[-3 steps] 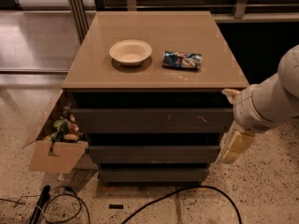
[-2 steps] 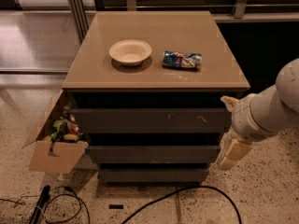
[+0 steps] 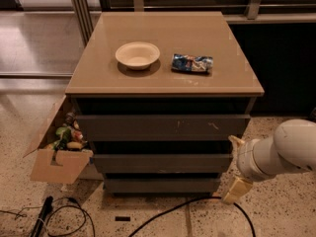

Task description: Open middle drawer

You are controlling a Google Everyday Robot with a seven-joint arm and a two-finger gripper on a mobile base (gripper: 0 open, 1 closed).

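At cabinet (image 3: 98,83) right edge: gripper (image 3: 234,167) level with middle drawer (image 3: 163,163).
Fingers (image 3: 235,142) spread wide, holding nothing (one tip above, one below the drawer's end); bowl (image 3: 138,55), packet (image 3: 192,62) on top.

On the tan worktop (image 3: 98,78): a cream paper bowl (image 3: 138,55), and just beside it a crumpled blue snack bag (image 3: 192,62). Down left on the speckled floor (image 3: 286,216), an open cardboard box (image 3: 54,164) of oddments; black cable (image 3: 163,213) lying beneath the gripper (image 3: 234,169), low right.

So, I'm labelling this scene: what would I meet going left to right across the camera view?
cardboard box on the floor → bowl → snack packet → gripper, at the middle drawer's right end.
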